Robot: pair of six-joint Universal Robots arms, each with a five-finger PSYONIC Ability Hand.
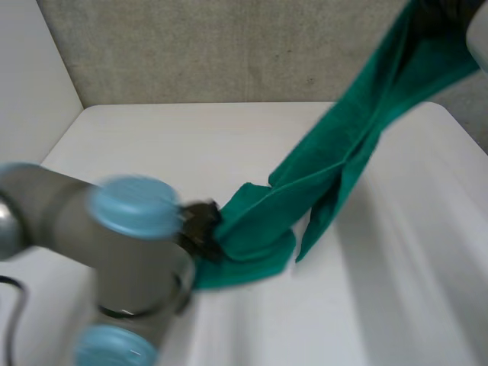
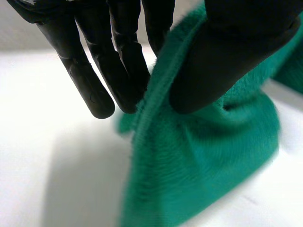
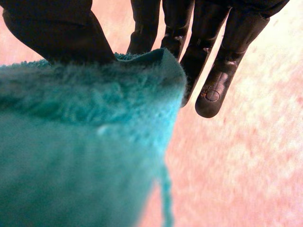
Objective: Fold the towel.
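**Left arm**: grey cylindrical joints with round light-blue caps. It is nearest in the head view, cut off at the lower edge, and hides most of its hand.

**Left hand**: black, smooth and matt. In its wrist view the thumb squeezes cloth against the fingers, pinching the towel's lower end just over the table.

**Green terry-cloth towel**: short fuzzy pile. The lower end is held bunched in folds just above the table. The rest rises as a stretched, creased band towards the far right, its top cut off, with a flap hanging beneath.

**Right hand**: black. The thumb lies over a towel corner with the fingers behind, nipping the corner. Cloth hides the contact.

**White table**: smooth, with rounded far corners.

**Grey speckled wall**: behind the table, with a white panel at the left.
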